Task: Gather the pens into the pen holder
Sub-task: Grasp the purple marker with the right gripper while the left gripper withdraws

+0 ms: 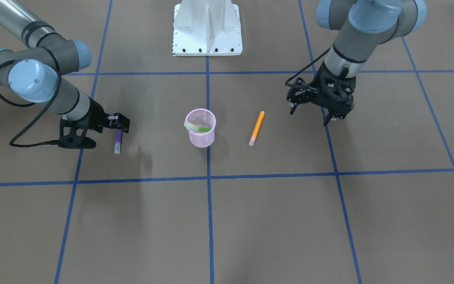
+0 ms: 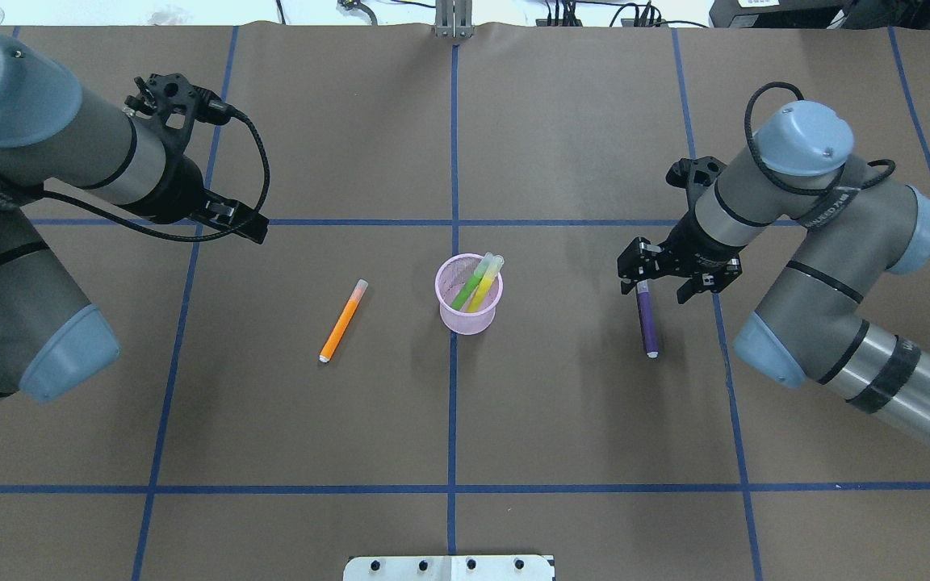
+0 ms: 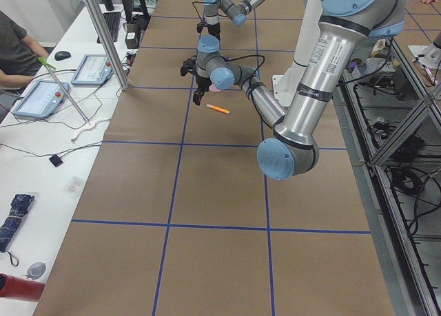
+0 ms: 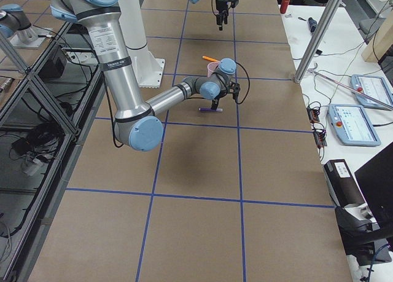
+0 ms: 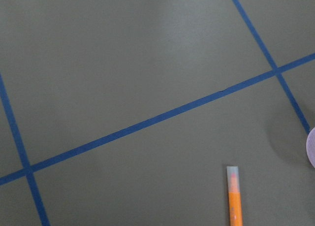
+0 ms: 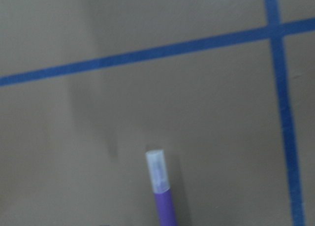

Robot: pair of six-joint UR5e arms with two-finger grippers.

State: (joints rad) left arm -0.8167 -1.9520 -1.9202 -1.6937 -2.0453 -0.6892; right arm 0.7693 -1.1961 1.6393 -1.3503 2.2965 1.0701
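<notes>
The pink mesh pen holder [image 1: 200, 136] [image 2: 469, 316] stands mid-table with a green pen [image 2: 466, 292] and a yellow-green pen [image 2: 485, 288] inside. An orange pen [image 1: 256, 128] [image 2: 342, 321] [image 5: 235, 199] lies on the table on my left side. A purple pen [image 1: 118, 139] [image 2: 647, 323] [image 6: 161, 191] lies on my right side, its clear cap pointing away from me. My right gripper [image 1: 120, 125] [image 2: 652, 282] is open just above the purple pen and does not grip it. My left gripper [image 1: 308, 117] [image 2: 239, 222] is open and empty, raised beyond the orange pen.
Blue tape lines grid the brown table cover. The white robot base plate [image 1: 207, 35] [image 2: 449, 567] sits at my edge of the table. An operators' bench with tablets [image 3: 41, 96] runs along the far side.
</notes>
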